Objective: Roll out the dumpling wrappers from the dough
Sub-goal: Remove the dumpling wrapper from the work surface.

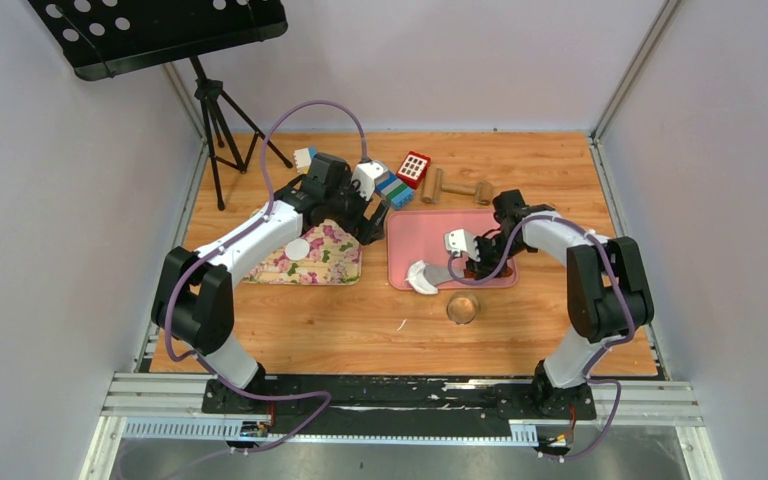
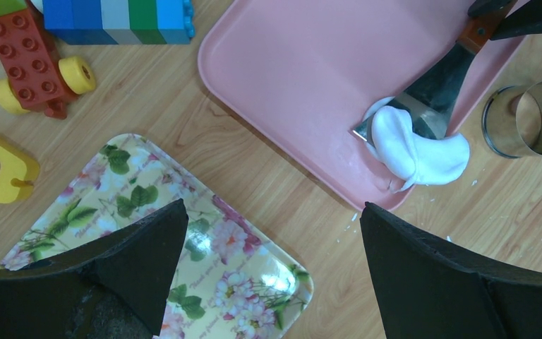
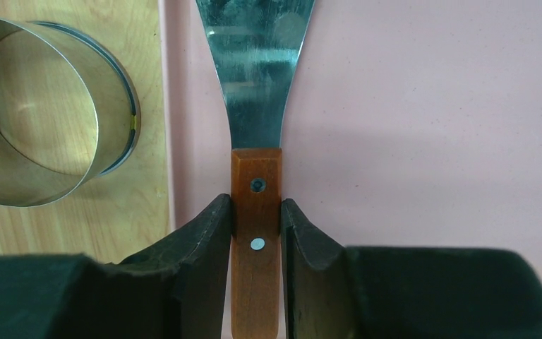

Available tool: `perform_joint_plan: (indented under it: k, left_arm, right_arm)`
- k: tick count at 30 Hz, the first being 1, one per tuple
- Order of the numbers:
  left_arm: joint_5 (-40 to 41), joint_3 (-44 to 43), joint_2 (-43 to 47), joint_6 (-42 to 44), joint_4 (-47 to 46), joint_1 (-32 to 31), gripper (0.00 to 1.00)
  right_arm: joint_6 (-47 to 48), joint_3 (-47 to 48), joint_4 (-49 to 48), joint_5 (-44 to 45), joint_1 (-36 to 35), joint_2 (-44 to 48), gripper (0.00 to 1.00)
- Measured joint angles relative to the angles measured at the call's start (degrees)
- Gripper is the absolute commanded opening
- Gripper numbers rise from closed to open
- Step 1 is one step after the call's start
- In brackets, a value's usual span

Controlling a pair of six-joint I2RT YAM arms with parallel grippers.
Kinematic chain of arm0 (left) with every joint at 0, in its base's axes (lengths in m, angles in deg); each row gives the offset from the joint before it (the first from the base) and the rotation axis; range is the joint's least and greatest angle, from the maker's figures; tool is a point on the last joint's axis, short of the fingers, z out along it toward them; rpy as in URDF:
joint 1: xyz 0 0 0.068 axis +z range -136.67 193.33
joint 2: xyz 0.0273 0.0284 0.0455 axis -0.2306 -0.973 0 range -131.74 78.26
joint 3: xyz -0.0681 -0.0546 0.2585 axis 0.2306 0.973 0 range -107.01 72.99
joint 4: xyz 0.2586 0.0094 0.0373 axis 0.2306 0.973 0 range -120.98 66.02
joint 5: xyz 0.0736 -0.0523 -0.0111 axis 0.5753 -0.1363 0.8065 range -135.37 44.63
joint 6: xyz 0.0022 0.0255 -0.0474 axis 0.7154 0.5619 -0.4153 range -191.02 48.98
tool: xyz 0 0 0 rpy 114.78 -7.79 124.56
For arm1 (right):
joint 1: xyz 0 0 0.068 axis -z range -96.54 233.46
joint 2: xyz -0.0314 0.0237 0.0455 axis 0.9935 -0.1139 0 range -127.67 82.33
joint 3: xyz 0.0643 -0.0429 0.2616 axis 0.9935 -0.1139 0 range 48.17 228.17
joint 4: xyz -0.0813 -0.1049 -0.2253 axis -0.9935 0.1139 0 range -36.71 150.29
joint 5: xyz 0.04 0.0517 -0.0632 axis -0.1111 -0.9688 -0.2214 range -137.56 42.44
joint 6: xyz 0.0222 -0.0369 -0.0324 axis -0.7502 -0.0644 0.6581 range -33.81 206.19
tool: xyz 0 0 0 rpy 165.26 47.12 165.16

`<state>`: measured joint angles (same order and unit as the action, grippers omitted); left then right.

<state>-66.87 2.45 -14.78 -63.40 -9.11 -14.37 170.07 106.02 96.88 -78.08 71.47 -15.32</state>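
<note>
Worktop: orange-brown wood grain. Right-hand tray: plain pink. Dough: matte white. Left-hand tray: pale yellow, with pink blossoms and green leaves. Ring: polished silver. Scraper: grey steel blade, brown wooden handle. Left claw and right claw: black.

My arms are bolted at the near edge of a wooden table that fills the middle of the overhead view. Right of centre on its boards lies a pink tray. Left of centre lies a floral tray, set square to the table. A metal ring stands just below the pink tray, apart from its rim. Toy blocks and a wooden tool sit near the upper edge. The dough laps over the pink tray's lower left rim, with white crumbs on the wood below it.
</note>
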Motion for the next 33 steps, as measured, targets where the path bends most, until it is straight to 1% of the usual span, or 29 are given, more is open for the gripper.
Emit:
perform_joint_plan:
  k: [5,10,17,24,33]
  left_arm:
    - [0.35,0.0,0.0,0.07,0.11,0.0,1.0]
    - [0.85,0.0,0.02,0.24,0.17,0.0,1.0]
    - [1.09,0.0,0.04,0.24,0.22,0.0,1.0]
    - [1.11,0.0,0.5,0.33,0.46,0.0,1.0]
    - [1.62,0.0,0.76,0.7,1.22,0.07,1.0]
  right_arm:
    - [-0.61,-0.17,-0.57,-0.04,0.0,0.2,0.0]
    - [-2.51,-3.5,-4.15,-0.57,0.02,3.13,0.0]
    - [-4.98,-6.97,-6.62,-3.34,1.09,5.68,0.0]
    - [-6.05,-7.19,-6.82,-6.73,3.91,6.99,0.0]
    - [-6.16,-5.73,-5.84,-10.86,4.15,7.54,0.0]
